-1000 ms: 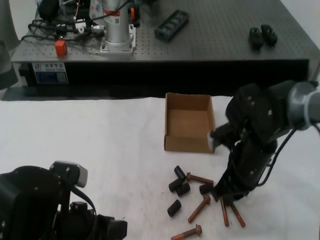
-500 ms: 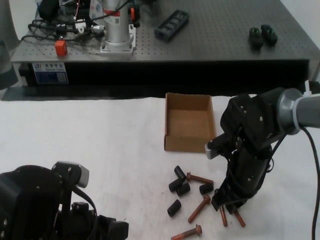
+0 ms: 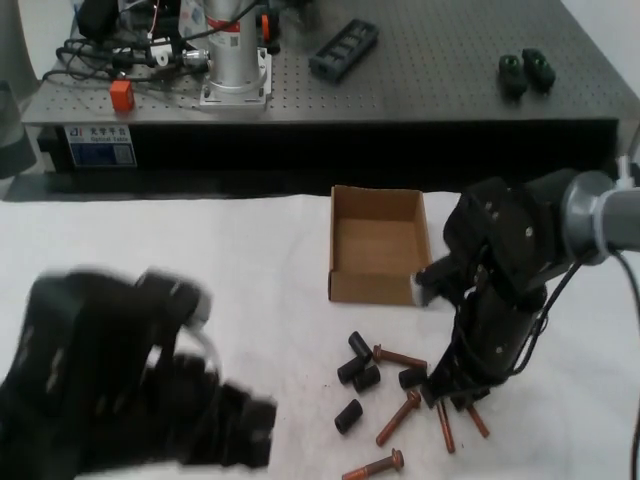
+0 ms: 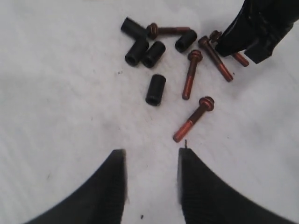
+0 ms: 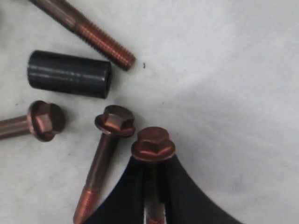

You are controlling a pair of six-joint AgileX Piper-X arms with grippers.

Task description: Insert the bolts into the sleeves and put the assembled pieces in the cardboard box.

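Several copper bolts (image 3: 398, 418) and black sleeves (image 3: 348, 415) lie loose on the white cloth in front of the cardboard box (image 3: 375, 287). My right gripper (image 5: 153, 164) is down among them, shut on one bolt (image 5: 153, 144) just below its hex head. A second bolt (image 5: 103, 154) and a sleeve (image 5: 69, 74) lie right beside it. In the high view the right gripper (image 3: 448, 388) stands at the pile's right edge. My left gripper (image 4: 152, 184) hovers open over bare cloth, short of the nearest bolt (image 4: 194, 119) and sleeve (image 4: 155, 89), with nothing between its fingers.
The box stands open behind the pile. A black-fronted metal breadboard bench (image 3: 330, 130) with fixtures runs along the back. The left arm (image 3: 130, 390) fills the front left of the cloth. White cloth lies bare to the left of the box.
The left arm has swung up and to the right, and shows blurred now. The right arm has shifted slightly over the bolts at the pile's right edge.
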